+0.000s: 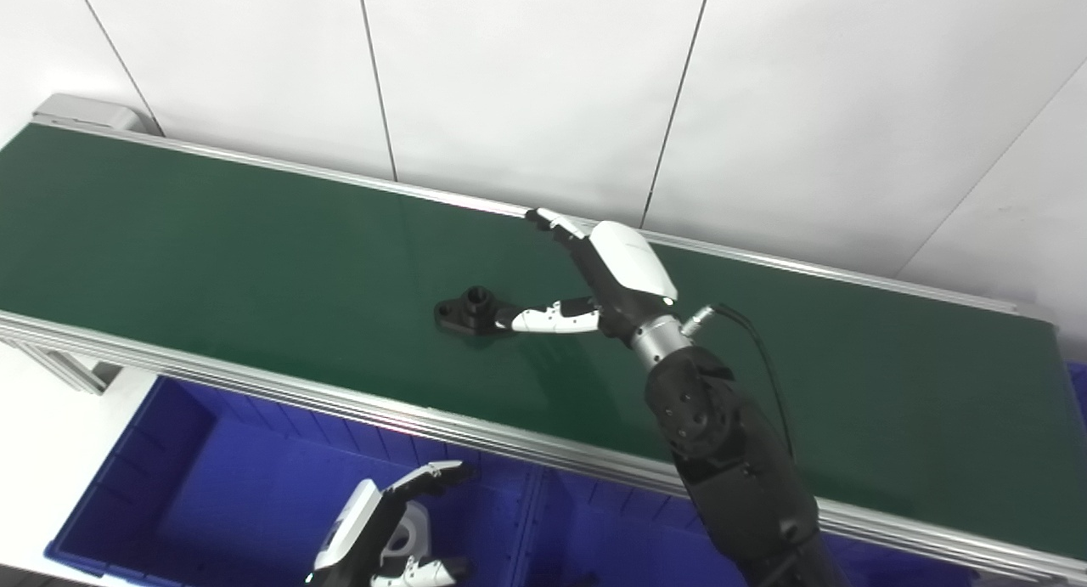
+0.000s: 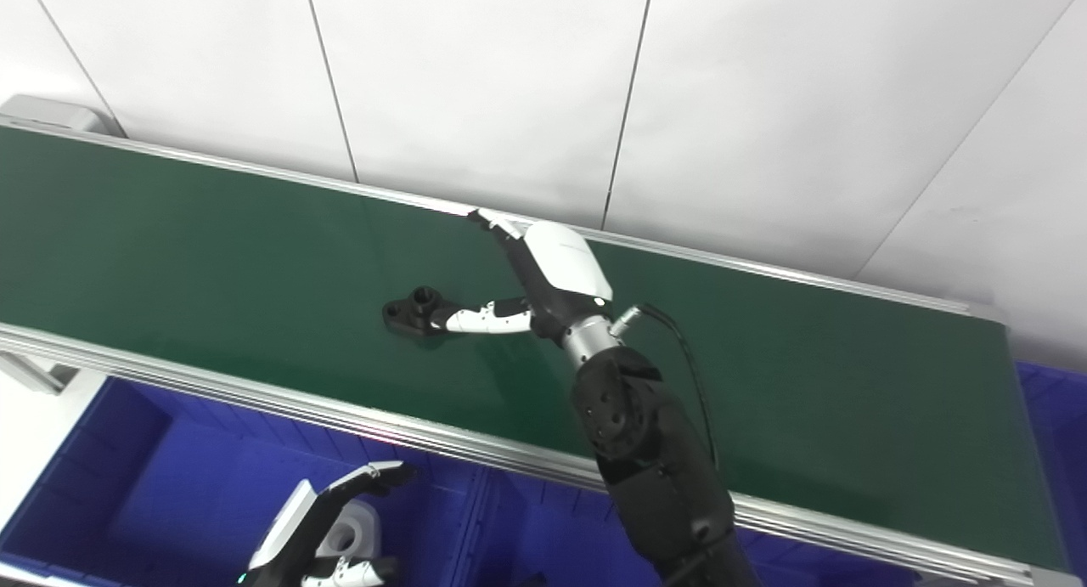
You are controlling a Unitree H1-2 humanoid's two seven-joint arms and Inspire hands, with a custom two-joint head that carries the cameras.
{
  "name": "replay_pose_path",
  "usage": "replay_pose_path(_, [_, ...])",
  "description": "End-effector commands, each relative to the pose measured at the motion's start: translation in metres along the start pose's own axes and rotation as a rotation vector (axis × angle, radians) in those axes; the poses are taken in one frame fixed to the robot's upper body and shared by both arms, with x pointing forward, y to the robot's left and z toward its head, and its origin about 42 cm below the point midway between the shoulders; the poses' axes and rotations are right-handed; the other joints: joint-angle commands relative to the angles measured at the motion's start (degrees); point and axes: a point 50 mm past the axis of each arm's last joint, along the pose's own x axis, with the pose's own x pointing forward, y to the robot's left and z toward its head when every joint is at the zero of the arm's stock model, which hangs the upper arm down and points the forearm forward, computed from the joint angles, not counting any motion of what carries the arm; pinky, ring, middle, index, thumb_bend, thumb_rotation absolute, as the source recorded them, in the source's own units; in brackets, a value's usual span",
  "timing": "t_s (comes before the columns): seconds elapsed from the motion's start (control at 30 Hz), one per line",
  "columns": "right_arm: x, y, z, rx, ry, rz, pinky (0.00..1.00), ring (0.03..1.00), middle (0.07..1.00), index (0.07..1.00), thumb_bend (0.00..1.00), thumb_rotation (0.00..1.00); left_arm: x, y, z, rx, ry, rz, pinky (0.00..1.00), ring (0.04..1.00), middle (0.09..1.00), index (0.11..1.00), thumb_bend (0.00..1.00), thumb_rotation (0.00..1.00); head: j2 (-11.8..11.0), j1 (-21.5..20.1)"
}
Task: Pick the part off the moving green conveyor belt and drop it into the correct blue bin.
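Lying flat on the green conveyor belt (image 1: pixel 255 256), the black part (image 1: pixel 470 308) is found at about nine o'clock from the right hand (image 1: pixel 594 281). That hand is spread wide with nothing held; its thumb tip is touching or just beside the part. The left hand (image 1: pixel 382 536) is seen over the blue bin (image 1: pixel 170 485), open, with nothing clearly held. The black part is judged rigid, light and somewhat slick; a pinch across its raised round boss is advised.
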Motion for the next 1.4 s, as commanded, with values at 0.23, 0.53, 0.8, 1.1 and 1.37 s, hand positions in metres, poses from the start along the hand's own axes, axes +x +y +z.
replay_pose_path(0.23, [0.028, -0.010, 0.014, -0.087, -0.031, 0.011, 0.84, 0.860, 0.876, 0.879, 0.79, 0.41, 0.002, 0.001, 0.003, -0.005, -0.040, 0.015, 0.71, 0.757, 0.780, 0.763, 0.84, 0.80, 0.3, 0.1])
replay_pose_path(0.53, [0.041, -0.001, 0.005, -0.162, -0.008, 0.055, 0.82, 0.848, 0.862, 0.866, 0.82, 0.40, 0.003, 0.001, 0.003, -0.016, -0.033, 0.011, 0.72, 0.761, 0.779, 0.759, 0.84, 0.77, 0.5, 0.1])
replay_pose_path(0.8, [0.042, 0.007, -0.013, -0.246, 0.019, 0.109, 0.79, 0.825, 0.852, 0.866, 0.82, 0.33, 0.003, 0.000, 0.006, -0.023, -0.039, 0.012, 0.71, 0.759, 0.780, 0.759, 0.83, 0.76, 1.3, 0.2])
replay_pose_path(1.1, [0.032, 0.019, -0.026, -0.271, 0.029, 0.176, 0.73, 0.800, 0.838, 0.847, 0.80, 0.25, 0.002, -0.002, 0.007, -0.034, -0.038, 0.018, 0.71, 0.754, 0.787, 0.762, 0.83, 0.75, 2.1, 0.2])
replay_pose_path(1.37, [0.025, 0.014, -0.025, -0.248, 0.029, 0.245, 0.58, 0.692, 0.756, 0.762, 0.78, 0.11, 0.003, -0.004, 0.011, -0.047, -0.046, 0.018, 0.72, 0.761, 0.792, 0.767, 0.83, 0.76, 3.3, -0.1])
